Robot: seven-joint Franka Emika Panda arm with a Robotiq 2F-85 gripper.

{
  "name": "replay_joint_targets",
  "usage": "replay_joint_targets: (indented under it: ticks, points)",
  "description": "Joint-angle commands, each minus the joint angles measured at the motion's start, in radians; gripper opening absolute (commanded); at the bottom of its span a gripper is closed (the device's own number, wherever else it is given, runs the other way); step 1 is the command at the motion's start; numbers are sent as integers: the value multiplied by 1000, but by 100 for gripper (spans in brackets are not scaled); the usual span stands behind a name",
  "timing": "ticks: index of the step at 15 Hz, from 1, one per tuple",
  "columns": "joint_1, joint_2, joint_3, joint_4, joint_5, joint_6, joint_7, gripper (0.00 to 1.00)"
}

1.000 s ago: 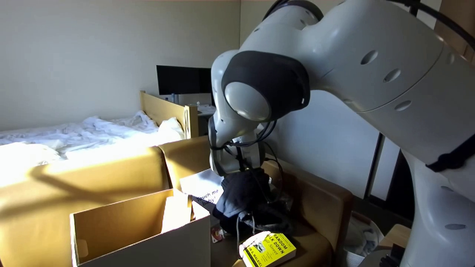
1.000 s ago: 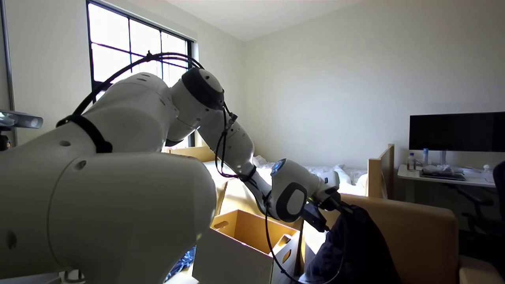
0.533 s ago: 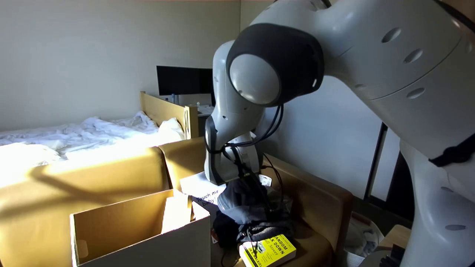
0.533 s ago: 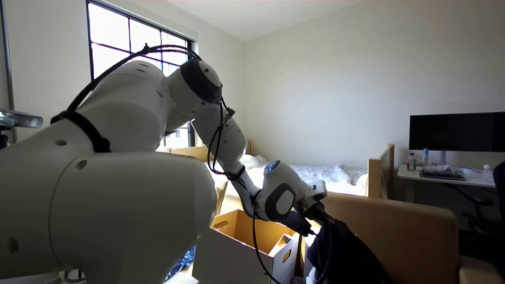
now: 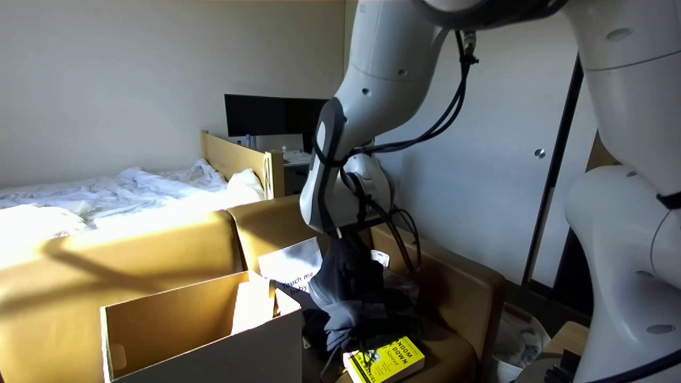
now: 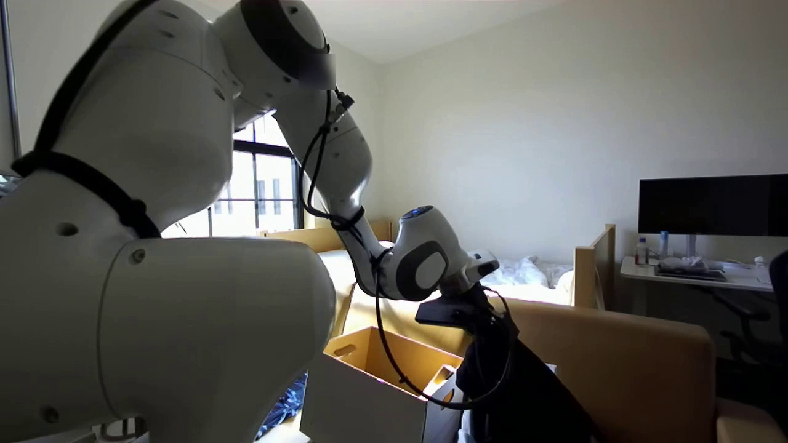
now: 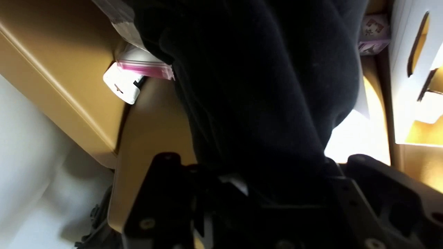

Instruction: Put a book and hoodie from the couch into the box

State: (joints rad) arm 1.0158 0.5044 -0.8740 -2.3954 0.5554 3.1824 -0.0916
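At about the same height as half a second ago, the hand (image 7: 261, 183) has drawn the top of the dark hoodie (image 5: 348, 274) along with it. Left of the hand in both exterior views, the open-topped cardboard box (image 5: 255, 356) stands before the backrest (image 5: 175, 260). Next comes the hoodie, hanging from the hand, which has its cloth pinched; there is next to no gap in the grip. The hoodie's lower folds cover one corner of the yellow book (image 5: 391, 364), though whether they touch it cannot be told. The book lies on the couch seat (image 5: 451, 348), towards the front corner by the armrest (image 5: 463, 271). Farther right in an exterior view, a monitor (image 6: 714, 206) stands at the back edge of a white desk (image 6: 746, 283).
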Motion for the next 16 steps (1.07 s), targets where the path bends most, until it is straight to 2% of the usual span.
replay_joint_targets:
  ticks: [1, 4, 5, 7, 11, 13, 16]
  points:
    - [140, -243, -158, -113, -86, -47, -184, 0]
    - [277, -383, -307, -162, -131, -5, -283, 0]
    - [205, -230, -229, -110, -100, -41, -186, 0]
    - [257, -308, -283, -137, -102, -40, -234, 0]
    - [261, -350, -291, -153, -113, -40, -250, 0]
    - [355, -337, -425, -135, -182, -95, -280, 0]
    - [523, -315, -629, -99, -316, -265, -298, 0]
